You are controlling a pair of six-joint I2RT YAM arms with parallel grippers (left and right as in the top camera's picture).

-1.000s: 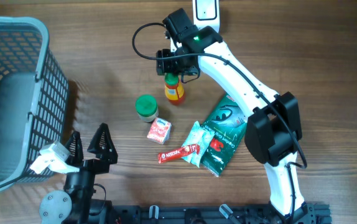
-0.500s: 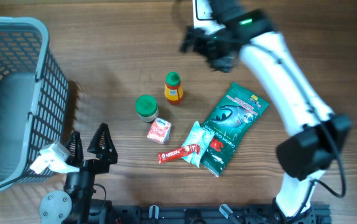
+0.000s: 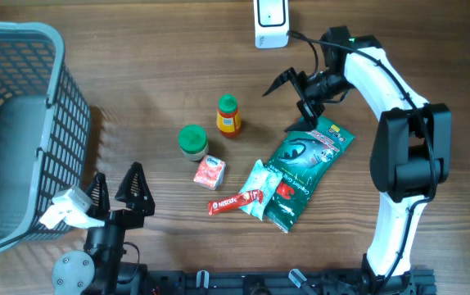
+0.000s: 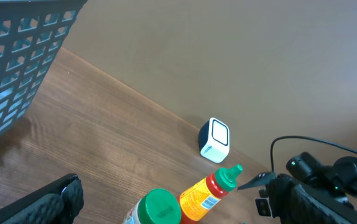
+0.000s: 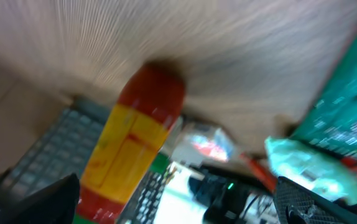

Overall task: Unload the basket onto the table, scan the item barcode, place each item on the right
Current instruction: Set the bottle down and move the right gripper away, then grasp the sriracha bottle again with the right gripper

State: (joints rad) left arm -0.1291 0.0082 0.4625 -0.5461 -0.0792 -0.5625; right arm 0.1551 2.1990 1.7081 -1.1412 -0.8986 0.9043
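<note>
Left of the right pincer (image 3: 280, 108), a clear gap away: sauce bottle (image 3: 228, 115), upright on the wood surface (image 3: 137, 90); green cap, yellow body, red band; nothing is gripping it; right pincer is spread wide and empty, with its 2 tips pointing toward the bottle; its nearer tip sits close to the top corner of the dark green bag (image 3: 305, 164), and I can't tell if they touch.

Beyond the right pincer, at the far edge of the surface: white scanner (image 3: 270, 20), near the pincer but apart from it, and well apart from the bottle.

Just beside the bottle, on its near-left side: green-lid jar (image 3: 192, 141); just beside the jar, a small red-and-white box (image 3: 210, 172); nearer again, a red stick sachet (image 3: 237, 201) lying against a pale green packet (image 3: 259, 187), which overlaps the bag's left edge.

Left pincer (image 3: 116, 174): wide, empty, raised high at the near edge, close to the corner of the blue basket (image 3: 63, 98); the bottle is ahead of it and to its right, well apart; its wrist camera shows jar and bottle side by side, with the scanner behind them.

Right wrist camera is motion-blurred; the bottle fills the left half of the frame between its own fingers (image 5: 41, 199), and the bag's edge is at right.
</note>
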